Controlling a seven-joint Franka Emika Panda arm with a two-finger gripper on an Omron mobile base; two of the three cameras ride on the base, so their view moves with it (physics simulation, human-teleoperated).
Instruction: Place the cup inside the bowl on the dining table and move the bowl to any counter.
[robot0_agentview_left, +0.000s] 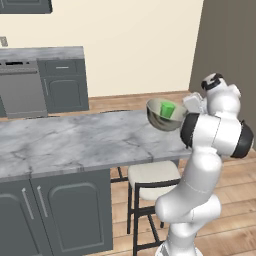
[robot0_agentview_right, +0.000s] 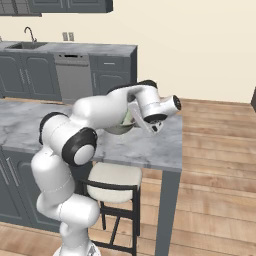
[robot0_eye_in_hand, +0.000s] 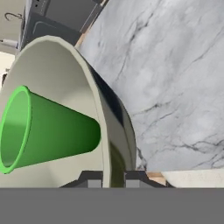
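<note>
The hand (robot0_eye_in_hand: 110, 181) pinches the rim of the bowl (robot0_agentview_left: 161, 122), raised over the bench (robot0_agentview_left: 75, 142); the cup (robot0_agentview_left: 167, 109) stands inside.

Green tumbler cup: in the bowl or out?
In. The small green tumbler cup stands inside the wide metallic grey bowl; in the hand view the gripper pinches the bowl's rim.

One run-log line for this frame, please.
gripper: shut on bowl rim | cup: inside bowl | bowl: lifted over dining table | counter: not reached

cup (robot0_agentview_left: 167, 109) in bowl (robot0_agentview_left: 161, 121) above dining table (robot0_agentview_left: 75, 140)
</note>
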